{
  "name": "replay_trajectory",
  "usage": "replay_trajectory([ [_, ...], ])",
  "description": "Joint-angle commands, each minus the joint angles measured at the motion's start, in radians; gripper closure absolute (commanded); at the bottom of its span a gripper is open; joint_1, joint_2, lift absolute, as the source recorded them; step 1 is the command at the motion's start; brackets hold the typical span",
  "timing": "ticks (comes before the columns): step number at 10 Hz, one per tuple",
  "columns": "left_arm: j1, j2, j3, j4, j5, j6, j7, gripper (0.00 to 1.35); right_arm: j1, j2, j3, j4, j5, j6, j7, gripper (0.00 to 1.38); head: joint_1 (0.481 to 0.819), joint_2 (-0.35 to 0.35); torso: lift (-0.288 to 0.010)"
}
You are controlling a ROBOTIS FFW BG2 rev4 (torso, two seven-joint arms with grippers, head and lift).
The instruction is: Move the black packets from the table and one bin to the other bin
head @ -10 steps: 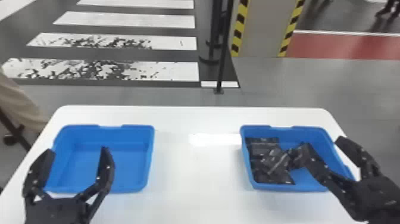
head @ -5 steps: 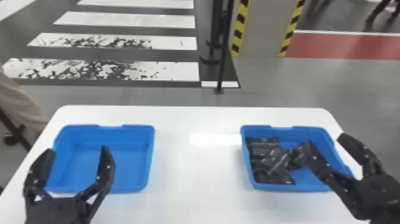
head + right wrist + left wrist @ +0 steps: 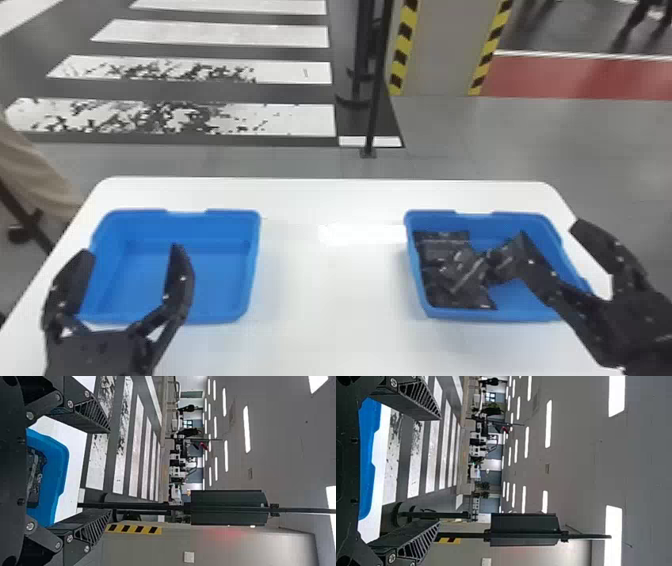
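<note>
In the head view my left gripper point(image 3: 130, 250) stands open over the front left part of the left blue bin point(image 3: 252, 260), which has a bare floor. Several black packets point(image 3: 450, 275) lie bunched at the left side of the right blue bin point(image 3: 492, 218). My right gripper point(image 3: 550, 232) is open above that bin's right side, one finger overlapping the packets' right end. The left wrist view has the left gripper point(image 3: 440, 470) open, with the bin's blue rim beyond. Between the spread fingers of the right gripper point(image 3: 110, 470), the right wrist view has packets in the bin.
Both bins stand on a white table point(image 3: 330, 290), with a wide stretch of tabletop between them. Behind the table rises a thin black post point(image 3: 376, 90) on the floor. A person's sleeve or trouser leg is beyond the table's left edge.
The right gripper has shifted very slightly to the right in the head view and remains open. The left arm, the bins and the packets look unmoved.
</note>
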Motion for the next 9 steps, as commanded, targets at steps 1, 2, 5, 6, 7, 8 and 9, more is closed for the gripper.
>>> replay_trajectory([
  [1,-0.002,0.002,-0.004,0.0,0.0,-0.001,0.0,0.11,-0.004,0.0,0.005,0.01,0.001,-0.016,0.0,0.34,0.695,-0.055,-0.11],
  [2,-0.002,0.002,-0.004,0.0,0.004,-0.001,0.0,0.11,-0.009,0.0,0.007,0.014,0.001,-0.026,0.0,0.34,0.695,-0.056,-0.11],
  [5,-0.002,0.003,-0.006,0.0,0.008,-0.001,0.0,0.11,-0.011,0.0,0.013,0.019,0.001,-0.053,0.0,0.34,0.695,-0.054,-0.11],
  [6,-0.002,0.003,-0.008,0.0,0.008,-0.001,0.0,0.11,-0.013,0.0,0.015,0.022,0.005,-0.053,-0.002,0.34,0.695,-0.053,-0.11],
  [7,-0.005,0.005,-0.01,0.0,0.008,-0.001,0.0,0.11,-0.013,0.0,0.015,0.024,0.003,-0.053,-0.003,0.34,0.695,-0.053,-0.11],
  [8,-0.005,0.005,-0.012,0.0,0.01,-0.001,0.0,0.11,-0.013,0.0,0.017,0.024,0.005,-0.053,-0.008,0.34,0.695,-0.054,-0.11],
  [9,-0.002,0.006,-0.014,0.0,0.014,-0.001,0.0,0.11,-0.013,0.0,0.021,0.024,0.005,-0.053,-0.014,0.34,0.695,-0.055,-0.11],
])
